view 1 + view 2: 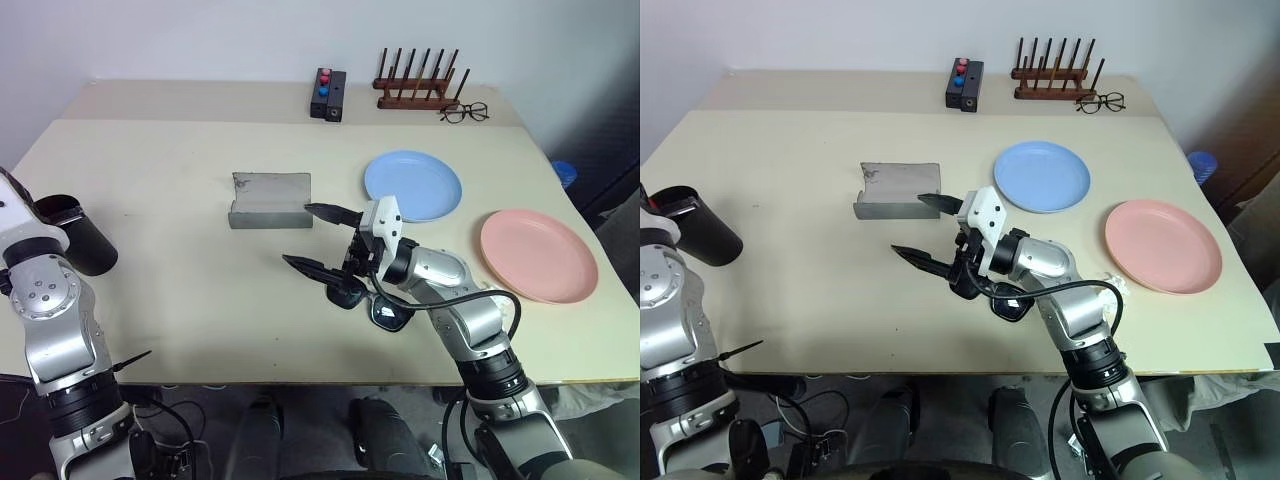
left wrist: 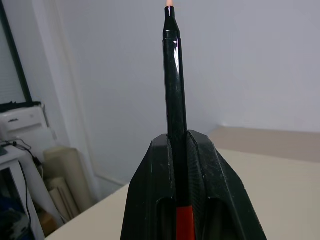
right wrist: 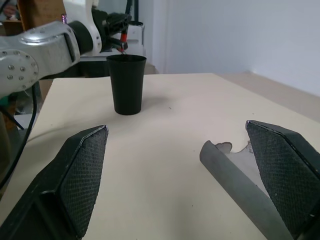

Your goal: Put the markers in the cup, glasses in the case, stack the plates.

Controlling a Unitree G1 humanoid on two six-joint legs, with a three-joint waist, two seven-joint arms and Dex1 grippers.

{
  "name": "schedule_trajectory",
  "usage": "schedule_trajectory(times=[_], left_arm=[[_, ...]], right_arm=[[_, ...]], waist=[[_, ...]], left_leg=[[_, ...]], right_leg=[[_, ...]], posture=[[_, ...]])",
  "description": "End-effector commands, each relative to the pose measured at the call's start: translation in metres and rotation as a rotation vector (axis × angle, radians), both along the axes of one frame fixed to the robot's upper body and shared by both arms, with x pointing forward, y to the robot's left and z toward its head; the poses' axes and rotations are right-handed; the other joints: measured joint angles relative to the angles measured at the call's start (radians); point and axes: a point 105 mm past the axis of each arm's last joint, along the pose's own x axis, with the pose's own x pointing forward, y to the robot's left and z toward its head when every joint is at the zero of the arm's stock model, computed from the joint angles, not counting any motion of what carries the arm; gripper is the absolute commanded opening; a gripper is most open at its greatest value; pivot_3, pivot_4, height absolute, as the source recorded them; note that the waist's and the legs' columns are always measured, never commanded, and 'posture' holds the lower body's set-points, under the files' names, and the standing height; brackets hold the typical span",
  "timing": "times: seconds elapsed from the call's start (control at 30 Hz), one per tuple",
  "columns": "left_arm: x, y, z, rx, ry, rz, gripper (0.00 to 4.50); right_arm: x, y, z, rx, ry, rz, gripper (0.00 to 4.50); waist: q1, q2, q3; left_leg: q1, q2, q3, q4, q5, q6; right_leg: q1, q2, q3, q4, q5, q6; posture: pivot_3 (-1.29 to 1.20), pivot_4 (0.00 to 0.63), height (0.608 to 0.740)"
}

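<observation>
- Left gripper [image 2: 182, 150] clenched on the black marker [image 2: 174, 75], red end down between the fingers, held above the black cup [image 3: 127, 84] at the table's left edge.
- Right gripper [image 1: 318, 240] spread wide, holding nothing, hovering just above the sunglasses [image 1: 385, 310].
- Grey case [image 1: 268, 200] lies open just beyond it.
- Blue plate [image 1: 412, 185] and pink plate [image 1: 538, 255] sit apart, unstacked.

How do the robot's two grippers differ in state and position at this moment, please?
The left gripper is shut on a black marker with a red end, while the right gripper stands wide open and holds nothing. The left one is at the table's left edge by the black cup; the right one hovers mid-table, between the grey case and the sunglasses. Both have two black fingers.
</observation>
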Motion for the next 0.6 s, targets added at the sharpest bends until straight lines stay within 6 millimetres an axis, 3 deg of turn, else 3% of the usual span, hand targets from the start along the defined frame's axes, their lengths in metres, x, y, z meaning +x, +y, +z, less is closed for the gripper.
schedule_trajectory(times=[0.03,0.2,0.3,0.43,0.6], left_arm=[[-0.0038,-0.0005,-0.0021,0.014,-0.013,0.019,0.04],[-0.0013,-0.0031,-0.0072,0.006,-0.011,0.016,0.04],[-0.0004,-0.0040,-0.0094,0.003,-0.008,0.019,1.21],[-0.0002,-0.0046,-0.0100,0.002,-0.006,0.023,3.12],[0.0003,-0.0067,-0.0105,-0.006,-0.011,0.015,3.12]], right_arm=[[-0.0074,0.0029,0.0110,0.029,-0.039,0.016,4.50],[-0.0079,0.0025,0.0104,0.028,-0.036,0.012,4.50],[-0.0075,0.0025,0.0103,0.027,-0.037,0.012,4.50],[-0.0071,0.0023,0.0101,0.025,-0.036,0.013,4.50],[-0.0068,0.0022,0.0099,0.023,-0.035,0.013,4.50]], waist=[[0.000,0.000,0.000],[0.001,0.000,0.000],[0.001,0.000,0.000],[0.000,0.000,0.000],[0.001,0.000,0.000]], left_leg=[[0.000,0.000,0.000,0.000,0.000,0.000],[0.000,0.000,0.000,0.000,0.000,0.000],[0.000,0.000,0.000,0.000,0.000,0.000],[0.000,0.000,0.000,0.000,0.000,0.000],[0.000,0.000,0.000,0.000,0.000,0.000]], right_leg=[[0.000,0.000,0.000,0.000,0.000,0.000],[0.000,0.000,0.000,0.000,0.000,0.000],[0.000,0.000,0.000,-0.001,0.000,0.000],[0.000,0.000,0.000,-0.001,0.000,0.000],[0.000,0.000,0.000,-0.001,0.000,0.000]], posture=[[0.00,0.150,0.738],[0.00,0.150,0.738],[0.00,0.150,0.738],[0.00,0.150,0.738],[0.00,0.150,0.738]])
